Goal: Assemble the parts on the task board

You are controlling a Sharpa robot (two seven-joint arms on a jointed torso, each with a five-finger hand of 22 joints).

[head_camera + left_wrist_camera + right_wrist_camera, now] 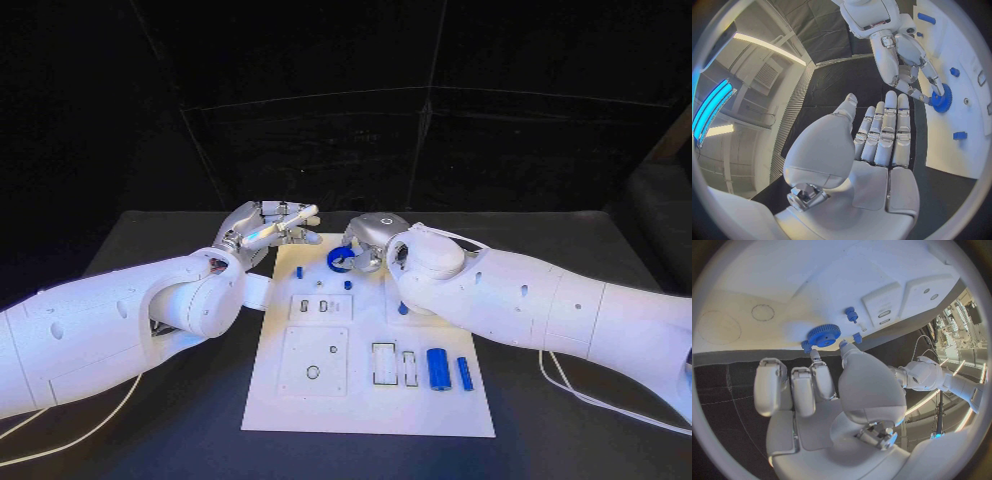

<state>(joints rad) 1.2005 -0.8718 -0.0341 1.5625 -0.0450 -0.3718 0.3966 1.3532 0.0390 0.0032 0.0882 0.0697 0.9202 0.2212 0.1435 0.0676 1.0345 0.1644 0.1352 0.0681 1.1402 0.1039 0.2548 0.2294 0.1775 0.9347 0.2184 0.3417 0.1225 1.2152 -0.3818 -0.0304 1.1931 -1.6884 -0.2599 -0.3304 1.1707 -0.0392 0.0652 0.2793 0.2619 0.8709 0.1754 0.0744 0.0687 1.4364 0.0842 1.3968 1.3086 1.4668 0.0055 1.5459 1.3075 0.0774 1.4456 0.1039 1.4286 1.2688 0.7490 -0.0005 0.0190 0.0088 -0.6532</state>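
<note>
Gear step in hand: right hand (378, 243) at the far end of the board (289, 400), fingertips (844, 344) touching the blue gear (340, 262), seemingly pinching its rim between thumb and a finger; other fingers curled in beside it. Gear lying flat on the board near the far edge in the right wrist view (823, 334), a small blue peg (852, 315) just beside it. Can't tell whether the gear is already down on a shaft or just resting on the plate, contact point hidden under the fingertips. Left hand (264, 227) off the board's far left corner, fingers straight and pressed together, palm open, holding nothing; left wrist view confirms: flat hand (879, 140), right hand's fingers on the gear (941, 100). Near end of the board: two blue cylinders (450, 371) lying side by side, untouched, next to empty slots (385, 363). Judged early in the task, most parts still loose. Next move likely calls for lining the gear bore over its post and pressing straight down, keeping it level so it doesn't cock or jam. Risk: slipping out of a light fingertip pinch.
</note>
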